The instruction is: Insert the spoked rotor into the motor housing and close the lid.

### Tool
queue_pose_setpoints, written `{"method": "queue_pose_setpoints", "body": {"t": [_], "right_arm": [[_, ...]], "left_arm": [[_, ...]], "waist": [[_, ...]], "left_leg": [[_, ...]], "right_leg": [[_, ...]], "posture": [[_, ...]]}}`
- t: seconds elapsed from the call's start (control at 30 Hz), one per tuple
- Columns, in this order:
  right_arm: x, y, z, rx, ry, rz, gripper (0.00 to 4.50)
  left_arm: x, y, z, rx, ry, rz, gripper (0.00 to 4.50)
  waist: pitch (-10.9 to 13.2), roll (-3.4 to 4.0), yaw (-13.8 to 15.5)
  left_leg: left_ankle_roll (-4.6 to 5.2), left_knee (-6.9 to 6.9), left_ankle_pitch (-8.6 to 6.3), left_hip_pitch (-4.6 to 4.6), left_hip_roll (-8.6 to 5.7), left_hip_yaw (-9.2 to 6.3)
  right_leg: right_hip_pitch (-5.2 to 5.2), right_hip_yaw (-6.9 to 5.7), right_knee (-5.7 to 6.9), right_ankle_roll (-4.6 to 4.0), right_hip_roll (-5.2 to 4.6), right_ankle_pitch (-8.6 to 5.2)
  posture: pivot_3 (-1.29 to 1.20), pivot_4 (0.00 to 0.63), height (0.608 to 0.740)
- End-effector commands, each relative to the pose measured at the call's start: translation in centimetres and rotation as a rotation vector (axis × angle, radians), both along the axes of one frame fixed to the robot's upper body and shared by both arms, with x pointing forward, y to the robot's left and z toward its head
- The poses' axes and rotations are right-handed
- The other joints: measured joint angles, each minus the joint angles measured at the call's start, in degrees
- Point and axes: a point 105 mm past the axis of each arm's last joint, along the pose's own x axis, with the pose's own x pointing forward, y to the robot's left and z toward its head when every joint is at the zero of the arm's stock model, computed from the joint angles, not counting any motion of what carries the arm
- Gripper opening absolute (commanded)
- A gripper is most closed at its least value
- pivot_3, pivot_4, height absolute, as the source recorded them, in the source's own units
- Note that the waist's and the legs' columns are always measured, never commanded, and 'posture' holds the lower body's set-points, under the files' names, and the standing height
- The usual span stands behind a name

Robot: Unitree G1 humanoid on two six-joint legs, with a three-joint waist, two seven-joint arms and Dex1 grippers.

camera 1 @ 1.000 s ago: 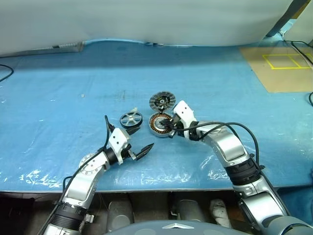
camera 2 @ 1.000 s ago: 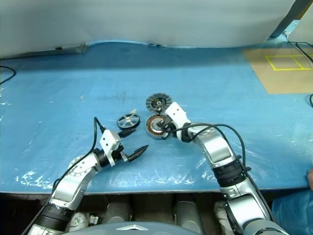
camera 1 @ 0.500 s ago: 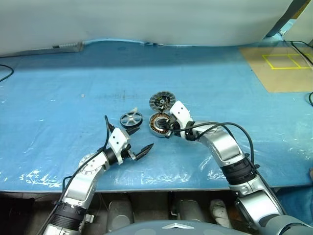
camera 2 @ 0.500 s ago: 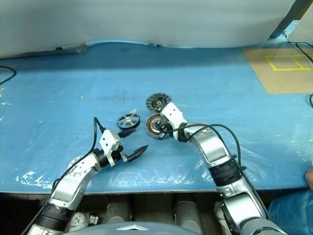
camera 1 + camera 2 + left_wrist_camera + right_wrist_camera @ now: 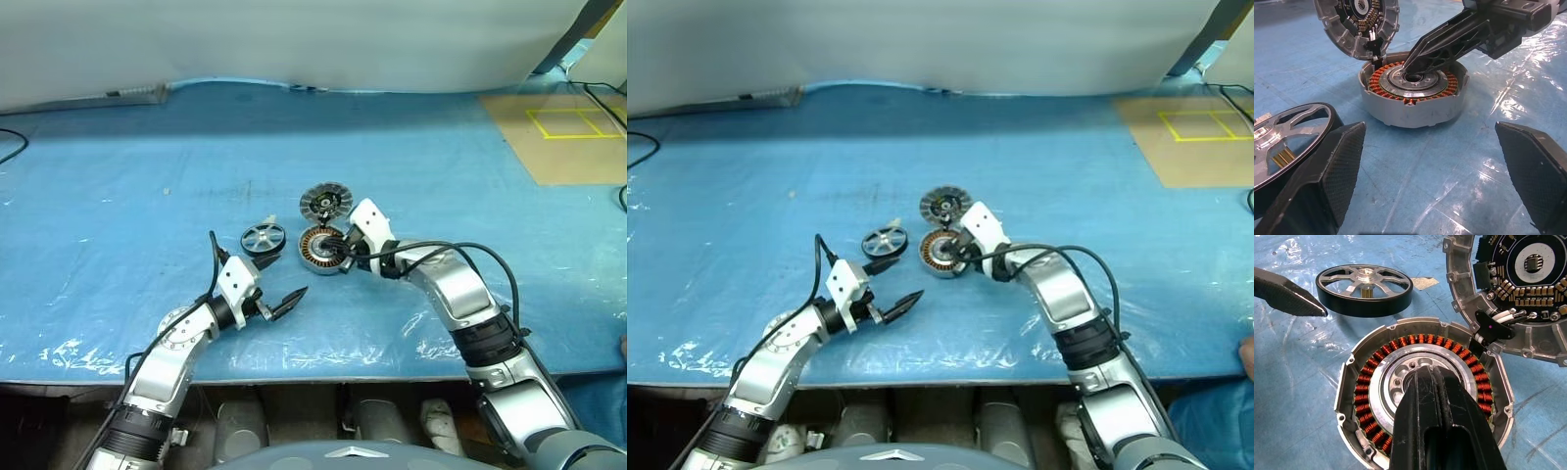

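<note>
lying flat on blue plastic sheeting (image 5: 147, 176): spoked rotor (image 5: 263, 238), a small dark-rimmed wheel with bright silver spokes and central hub, axis upright, just left of the motor housing (image 5: 321, 247) and apart from it. housing a round shallow grey metal cup, open side up, ring of copper-brown windings around a silver inner ring and dark centre bore. lid (image 5: 325, 203) a round silver-grey disc with notched edge, tipped up behind the housing and joined to it by short wires, inner face showing a dark circuit board.

right gripper (image 5: 342, 258): black fingers pressed together, nothing between them, tips just above the housing's centre bore; arm reaching in from the right, angled downward and leftward.

left gripper (image 5: 282, 286): textured black fingers spread wide, holding nothing, roughly level, pointing toward the housing, near side of the rotor; one finger (image 5: 1327, 176) close beside the rotor's rim.
</note>
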Motion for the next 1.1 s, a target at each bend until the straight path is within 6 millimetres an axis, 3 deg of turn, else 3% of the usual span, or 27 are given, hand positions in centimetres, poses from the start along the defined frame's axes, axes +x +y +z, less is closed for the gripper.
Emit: {"method": "queue_pose_setpoints", "body": {"t": [0.03,0.27,0.63,1.1], "right_arm": [[-0.3,-0.3,-0.3,-0.01,0.009,-0.002,0.01],[-0.8,0.2,0.2,-0.001,0.006,0.033,0.01],[-0.3,0.5,-0.9,-0.085,0.015,0.017,0.01],[-0.3,-0.9,-2.5,-0.196,0.035,0.002,0.01]], "left_arm": [[-0.1,0.1,0.9,-0.012,-0.037,-0.002,4.5],[-0.2,0.1,0.9,-0.01,-0.034,-0.003,4.5],[-0.1,0.0,0.9,-0.013,-0.034,-0.004,4.5],[-0.1,-0.3,0.8,-0.019,-0.032,-0.007,4.5]], "waist": [[0.0,0.0,0.0],[0.0,0.0,0.0],[-0.01,-0.01,-0.1],[-0.02,-0.02,0.0]], "left_leg": [[0.0,0.0,0.0,0.0,0.0,0.0],[0.0,0.01,0.0,0.01,0.0,0.0],[0.0,0.03,0.0,0.04,0.0,0.0],[0.0,0.05,0.0,0.07,0.0,0.0]], "right_leg": [[0.01,0.0,0.0,0.0,0.0,0.0],[0.02,0.0,0.01,0.0,0.0,0.0],[0.06,0.01,0.07,0.0,0.0,0.0],[0.23,0.02,0.07,0.01,-0.01,-0.01]], "posture": [[0.0,0.15,0.74],[0.0,0.15,0.74],[0.0,0.15,0.74],[0.0,0.15,0.74]]}}
